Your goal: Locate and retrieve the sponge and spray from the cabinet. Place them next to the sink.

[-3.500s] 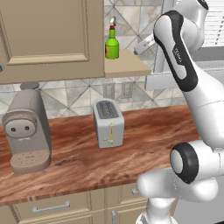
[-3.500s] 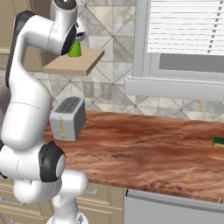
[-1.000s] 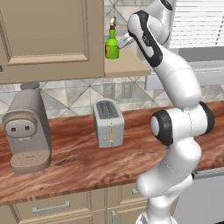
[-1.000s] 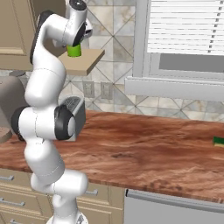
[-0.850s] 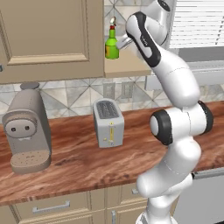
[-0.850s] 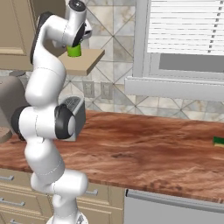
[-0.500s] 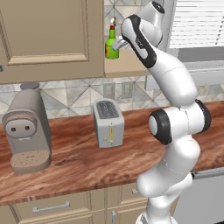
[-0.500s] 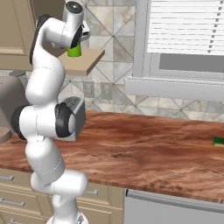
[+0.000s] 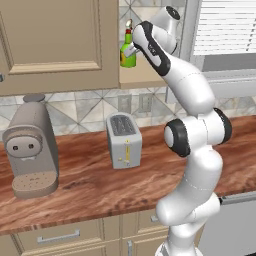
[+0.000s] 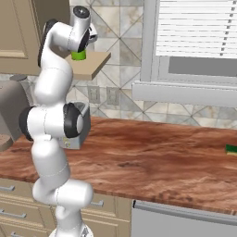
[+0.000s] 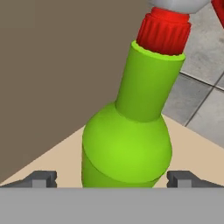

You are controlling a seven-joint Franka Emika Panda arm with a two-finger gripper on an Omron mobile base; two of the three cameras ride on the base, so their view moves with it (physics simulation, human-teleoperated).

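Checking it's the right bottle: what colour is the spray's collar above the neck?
Red, above the bright green neck of the spray; clearest in the hand view.

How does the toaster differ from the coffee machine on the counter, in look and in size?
The toaster is pale grey and boxy with slots on top; the coffee machine is brownish-grey with rounded shapes. The toaster is shorter and narrower; the coffee machine stands taller and wider. The toaster sits near the middle of the counter, below the shelf edge; the coffee machine sits further left, under the cabinet door. Both stand upright on the counter.
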